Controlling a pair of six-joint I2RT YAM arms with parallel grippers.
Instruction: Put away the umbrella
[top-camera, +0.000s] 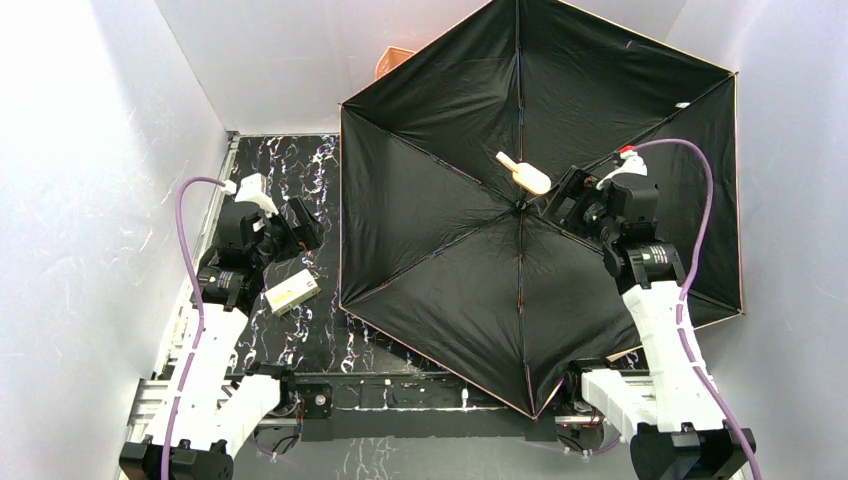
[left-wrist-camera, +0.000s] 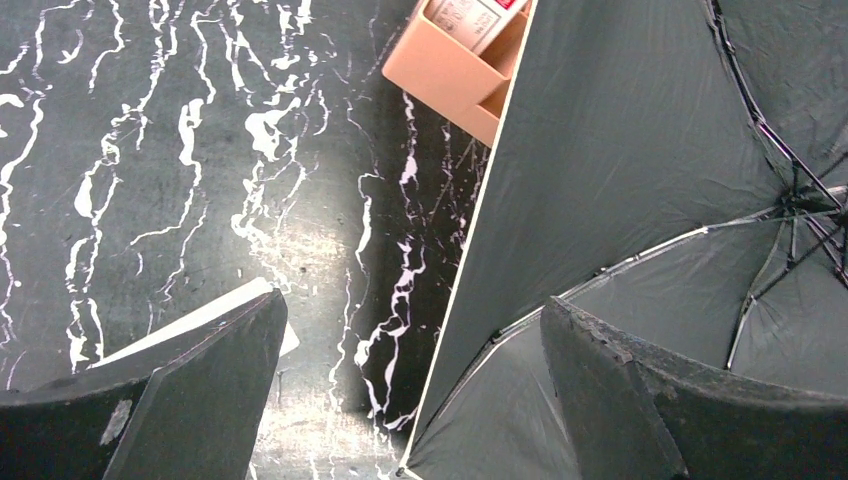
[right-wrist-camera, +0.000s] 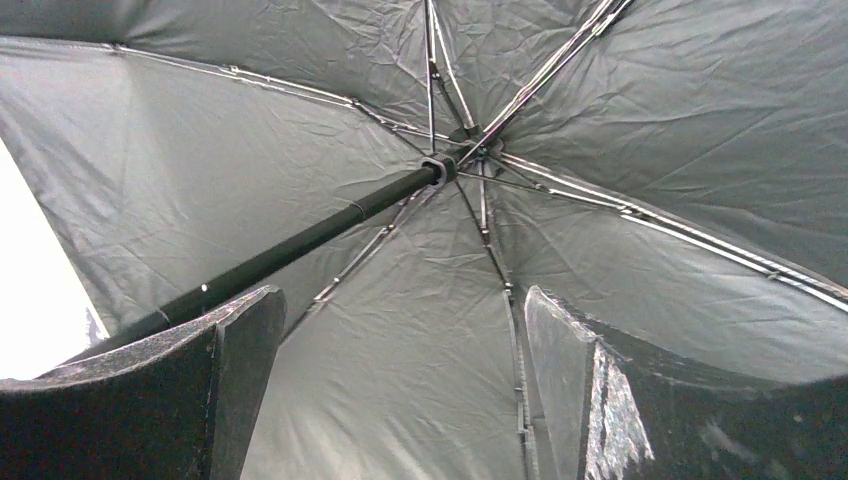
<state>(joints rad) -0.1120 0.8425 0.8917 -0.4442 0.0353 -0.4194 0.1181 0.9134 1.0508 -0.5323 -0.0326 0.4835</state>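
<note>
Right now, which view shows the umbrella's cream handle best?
Top external: the handle stands whole against the open umbrella. Left wrist shows canopy and ribs; right wrist shows the shaft, no handle.

One umbrella (top-camera: 430, 200), one peach organizer (left-wrist-camera: 440, 72), one cream box (top-camera: 291, 294), two arms (top-camera: 205, 365) (top-camera: 668, 335).

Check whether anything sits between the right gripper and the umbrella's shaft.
Nothing visible does. The right gripper hangs open over the inside of the open umbrella. In its wrist view the black shaft runs bare and unobstructed, close beside the jaws.
</note>
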